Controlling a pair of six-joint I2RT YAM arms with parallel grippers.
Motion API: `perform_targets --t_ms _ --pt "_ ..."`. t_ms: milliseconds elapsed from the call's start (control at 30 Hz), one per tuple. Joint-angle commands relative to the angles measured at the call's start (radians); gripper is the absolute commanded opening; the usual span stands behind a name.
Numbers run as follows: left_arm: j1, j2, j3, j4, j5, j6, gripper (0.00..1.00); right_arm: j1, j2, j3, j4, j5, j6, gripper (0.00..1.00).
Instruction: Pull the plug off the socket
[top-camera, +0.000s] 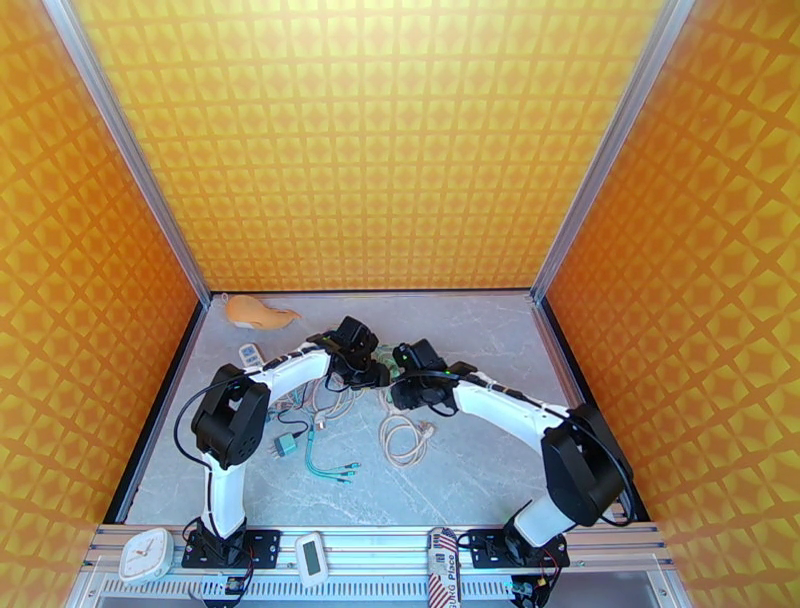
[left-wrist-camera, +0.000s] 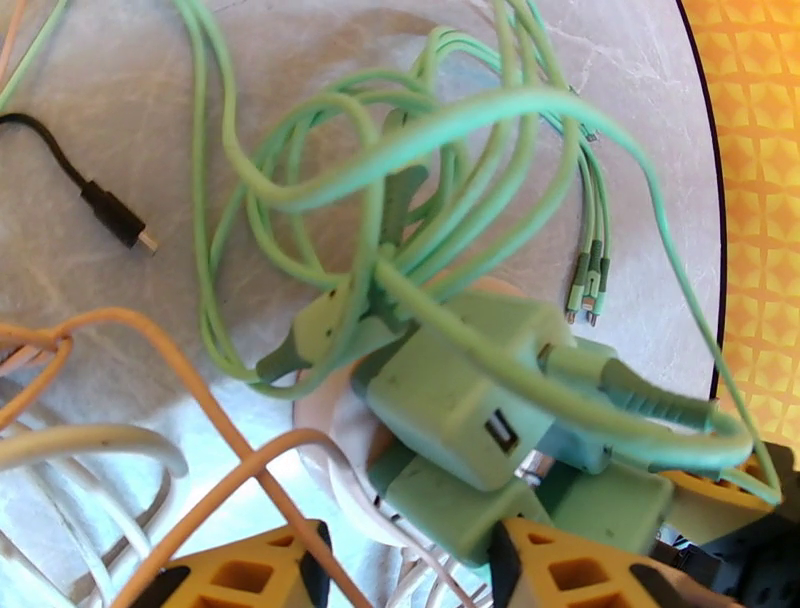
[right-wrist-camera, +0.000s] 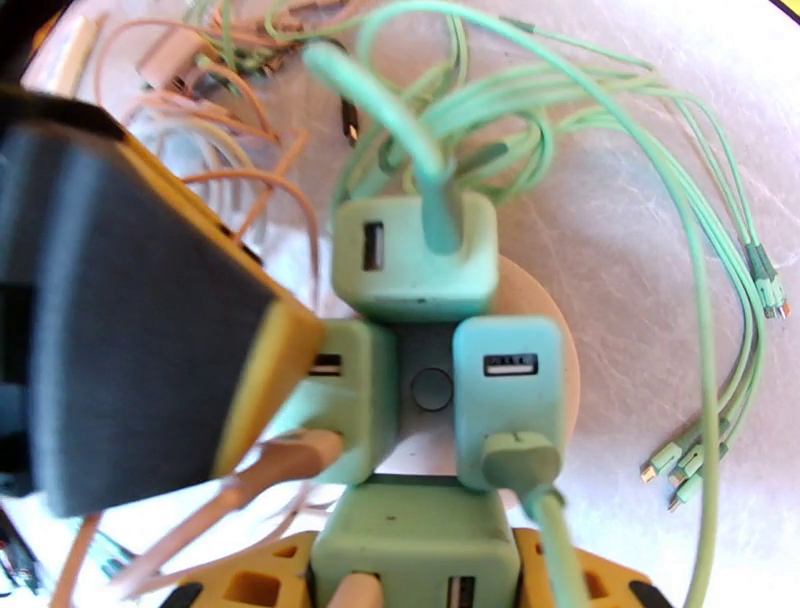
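The socket (right-wrist-camera: 431, 389) is a small grey cube with a round button and green plugs on its sides, lying among green cables (left-wrist-camera: 420, 130) near mid-table (top-camera: 385, 358). My right gripper (right-wrist-camera: 410, 572) is shut on the nearest green plug (right-wrist-camera: 410, 535), which sits between its yellow fingers. My left gripper (left-wrist-camera: 410, 548) is open beside a neighbouring green plug (left-wrist-camera: 450, 510); in the right wrist view its black-padded finger (right-wrist-camera: 130, 330) presses against that plug (right-wrist-camera: 345, 400). In the top view the left gripper (top-camera: 368, 372) and the right gripper (top-camera: 403, 385) meet over the socket.
Orange and white cables (left-wrist-camera: 150, 350) and a black USB lead (left-wrist-camera: 120, 215) lie left of the socket. A cream cable coil (top-camera: 405, 440), teal cable ends (top-camera: 330, 465) and a small teal adapter (top-camera: 287, 445) lie nearer the arms. A tan object (top-camera: 258, 313) rests at the back left.
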Motion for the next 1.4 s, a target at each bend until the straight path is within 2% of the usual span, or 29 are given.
perform_targets --t_ms 0,367,600,700,833,1033,1367 --pt "0.002 0.109 -0.075 -0.145 -0.193 0.010 0.47 0.006 -0.013 0.033 0.072 -0.053 0.018 0.32" --pt "0.003 0.104 -0.007 -0.176 -0.192 0.003 0.48 0.013 -0.147 -0.012 -0.030 0.149 0.028 0.33" --pt "0.003 0.072 0.042 -0.198 -0.192 -0.009 0.49 0.013 -0.214 -0.067 -0.204 0.337 0.069 0.33" --pt "0.003 0.050 0.080 -0.194 -0.192 -0.019 0.51 0.013 -0.233 -0.082 -0.276 0.377 0.081 0.34" --pt "0.003 0.019 0.091 -0.179 -0.192 -0.040 0.57 0.013 -0.246 -0.109 -0.343 0.370 0.094 0.35" --pt "0.003 -0.060 0.086 -0.130 -0.190 -0.071 0.64 0.013 -0.206 -0.154 -0.386 0.267 0.110 0.35" --pt "0.021 -0.194 0.021 -0.051 -0.190 -0.120 0.69 0.013 -0.104 -0.145 -0.447 0.199 0.123 0.38"
